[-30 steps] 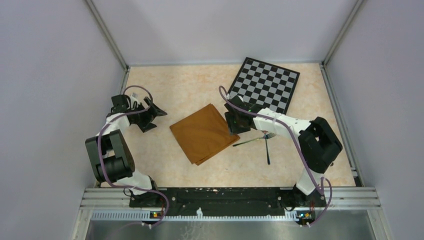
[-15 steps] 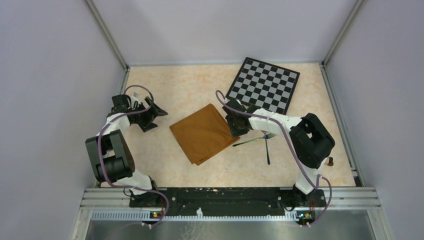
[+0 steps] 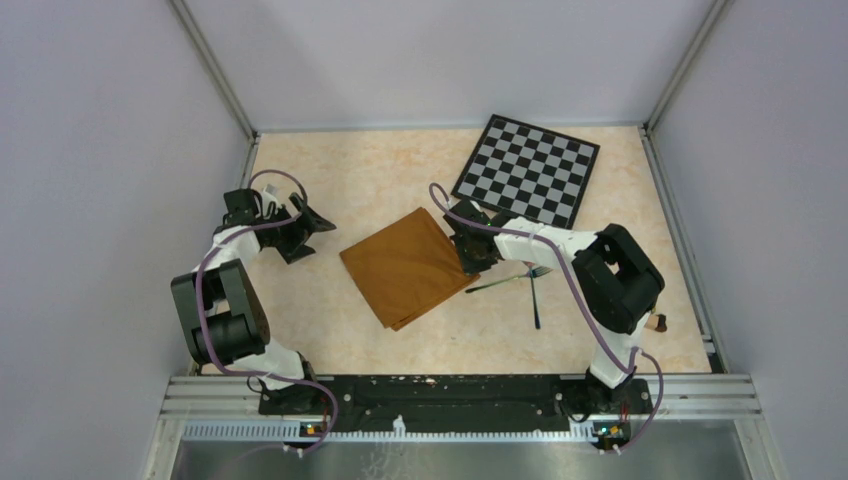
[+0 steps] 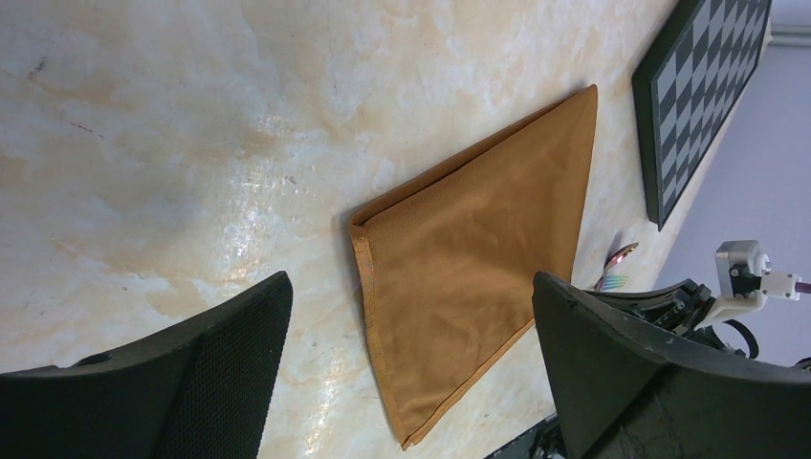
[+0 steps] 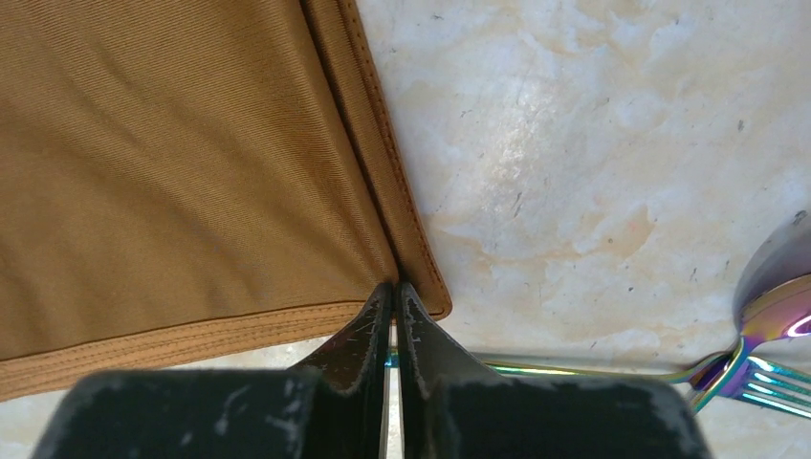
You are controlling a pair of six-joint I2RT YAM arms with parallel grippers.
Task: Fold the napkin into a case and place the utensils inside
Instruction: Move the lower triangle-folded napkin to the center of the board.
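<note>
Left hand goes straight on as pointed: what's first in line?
Probably the napkin: its folded edge sits dead ahead of the open left hand. Depth is unclear, so bare table may come first.

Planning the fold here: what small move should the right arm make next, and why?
Probably lift slightly and draw that corner across the napkin: the right gripper looks shut on its top layer's corner, and the left gripper is open, off the cloth.

Rust-brown napkin [image 3: 408, 266] folded flat, layers stacked — utensils [image 3: 532, 275] crossed just right of it.
</note>
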